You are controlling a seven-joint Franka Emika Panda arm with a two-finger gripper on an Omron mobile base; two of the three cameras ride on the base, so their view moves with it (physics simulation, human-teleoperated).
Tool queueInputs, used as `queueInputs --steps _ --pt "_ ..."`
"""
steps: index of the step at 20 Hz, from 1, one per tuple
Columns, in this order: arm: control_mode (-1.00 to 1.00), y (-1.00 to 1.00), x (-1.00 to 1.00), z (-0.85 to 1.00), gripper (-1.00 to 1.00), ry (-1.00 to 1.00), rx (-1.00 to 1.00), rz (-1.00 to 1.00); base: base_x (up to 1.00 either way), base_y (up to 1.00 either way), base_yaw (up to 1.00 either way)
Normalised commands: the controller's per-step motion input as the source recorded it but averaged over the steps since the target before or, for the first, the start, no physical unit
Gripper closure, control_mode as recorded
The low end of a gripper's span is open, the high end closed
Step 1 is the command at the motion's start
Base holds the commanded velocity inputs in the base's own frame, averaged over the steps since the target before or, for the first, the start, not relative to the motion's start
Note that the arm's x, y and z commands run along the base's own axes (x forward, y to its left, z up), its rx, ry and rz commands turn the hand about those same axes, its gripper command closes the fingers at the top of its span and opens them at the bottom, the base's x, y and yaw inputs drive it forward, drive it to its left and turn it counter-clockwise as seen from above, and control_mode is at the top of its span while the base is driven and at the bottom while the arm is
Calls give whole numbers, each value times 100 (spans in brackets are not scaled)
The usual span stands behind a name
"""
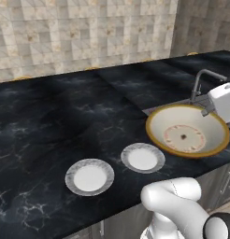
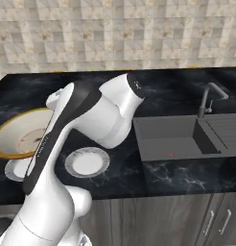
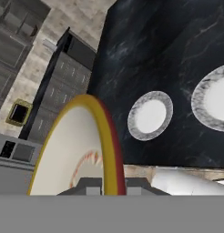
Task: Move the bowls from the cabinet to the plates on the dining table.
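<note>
Your arm (image 2: 76,125) hides part of the bench (image 1: 42,121) in the right base view. Cream bowl (image 1: 188,130) hangs tilted at 3 o'clock of the two plates (image 1: 89,177) (image 1: 143,158), over the black bench. Gripper (image 3: 104,185) clenched on its rim, fingertips barely visible. No writing legible. Open bench lies at 9 o'clock.

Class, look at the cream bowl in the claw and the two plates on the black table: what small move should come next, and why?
Probably carry the cream bowl left and lower it over the nearer plate. The claw is shut on the bowl's rim, the bowl hangs tilted above the dining table, and both this plate and the other plate are bare.
</note>
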Motion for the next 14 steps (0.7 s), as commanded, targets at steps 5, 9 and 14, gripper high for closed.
queueInputs --steps 5,9,14 --pt "-100 -10 22 -31 100 -3 0 18 0 0 0" --pt "-100 -12 36 -28 100 0 2 11 0 0 0" --pt "-100 -4 34 -26 100 4 6 4 0 0 0"
